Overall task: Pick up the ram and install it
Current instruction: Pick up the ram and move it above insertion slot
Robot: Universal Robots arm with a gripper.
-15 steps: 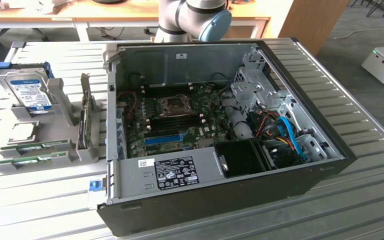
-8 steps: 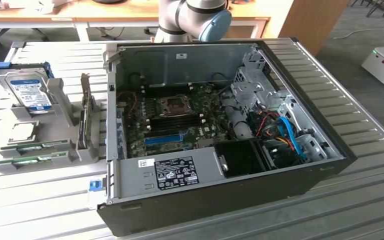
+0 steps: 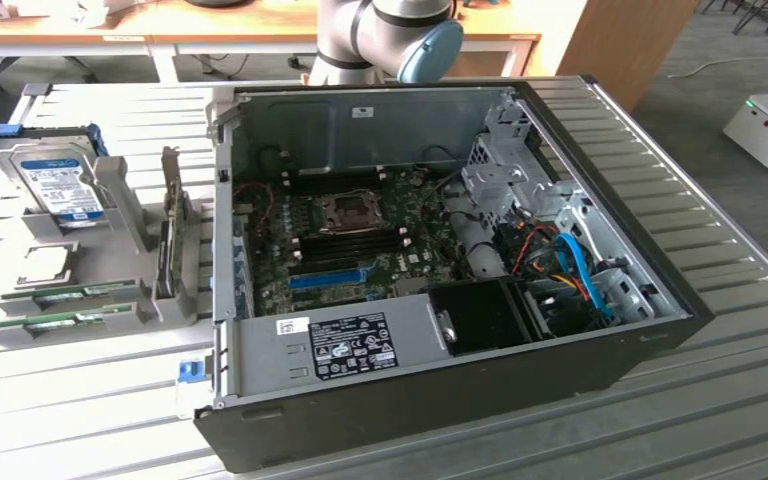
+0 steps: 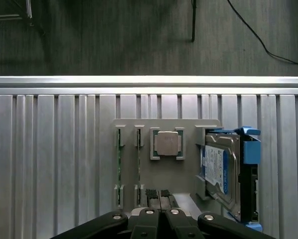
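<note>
Ribbed metal table (image 4: 49, 164), a parts holder (image 4: 188, 124) on it, the gripper (image 4: 158, 195) hanging above with its fingers clenched on nothing.

The ram (image 4: 139, 164) stood on edge in its holder slot, a second stick (image 4: 120, 164) just beside it, the CPU (image 4: 167, 143) on its other side and the open case (image 3: 491, 380) close beside the holder. To my eye the gripper sat off the ram's line, nearer the CPU. Coming down clenched, it could strike the thin board's edge or the holder. With two sticks so close, loose aim might catch the wrong one.
</note>
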